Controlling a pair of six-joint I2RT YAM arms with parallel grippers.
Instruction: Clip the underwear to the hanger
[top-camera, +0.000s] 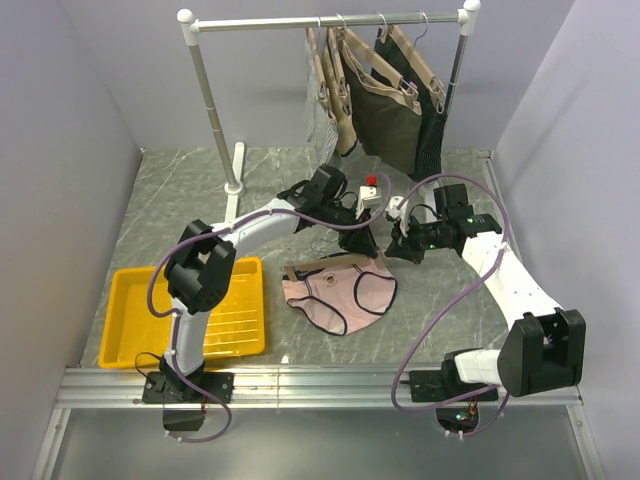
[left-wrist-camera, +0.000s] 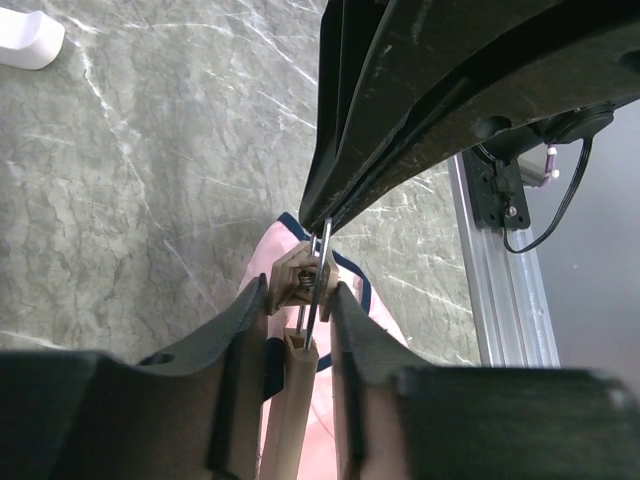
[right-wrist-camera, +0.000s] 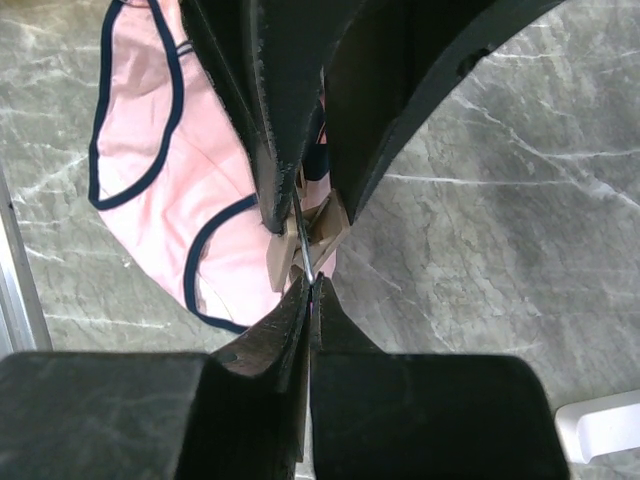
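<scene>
Underwear: small pale pink briefs w/ dark navy edging round waistband and leg holes, spread flat on the grey marbled desk near centre. Hanger: slim tan bar lying across the waistband, i.e. along the 12 o'clock edge of the briefs in the top view.

Both pincers meet at the bar's end at approx. 1 o'clock from the middle of the pink fabric. The briefs sit at 7–8 o'clock from the left pincer and approx. 8 o'clock from the right pincer.

Left pincer: narrow gap, w/ the tan clip at the bar's end sitting between its fingers. Both pads look pressed against the clip's sides, and the bar runs back between them. Pink cloth w/ navy trim shows just under the clip.

Right pincer: closed tight, tips together on a thin silver wire rising from that same clip (it comes in from the opposite side, tip to tip w/ the left one). In its wrist view the briefs spread toward 10 o'clock from the tips.
</scene>
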